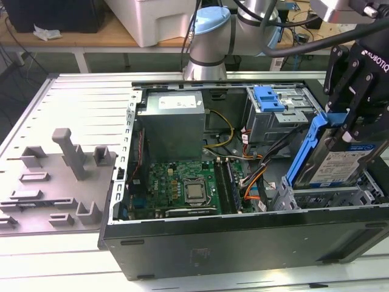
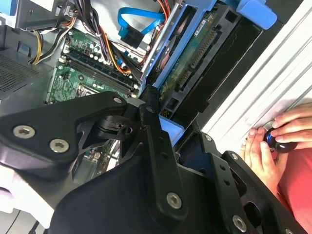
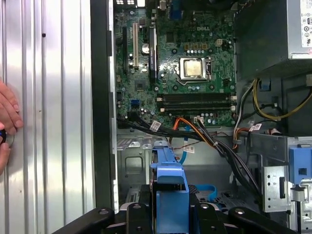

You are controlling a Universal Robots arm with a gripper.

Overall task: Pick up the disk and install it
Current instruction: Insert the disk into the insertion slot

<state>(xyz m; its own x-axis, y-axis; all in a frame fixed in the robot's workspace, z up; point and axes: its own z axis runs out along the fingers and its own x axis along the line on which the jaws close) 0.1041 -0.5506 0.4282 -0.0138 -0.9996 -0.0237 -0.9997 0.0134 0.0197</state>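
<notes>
Pick is done: we have the disk (image 1: 340, 165) clamped in the gripper (image 1: 354, 129), jaws narrow on its upper edge. In the first wrist view its blue frame (image 3: 168, 178) sits between the fingers. Install isn't done. The disk hangs tilted over the drive cage (image 1: 322, 198), at the exterior view's right end of the open case (image 1: 243, 246). Its lower end is at the cage mouth; we can't tell if it's touching. Judging by the tilt, it's not seated.

Bright, even light; glare on the ribbed table (image 3: 58, 146), shadow inside the computer case (image 1: 243, 246).
</notes>
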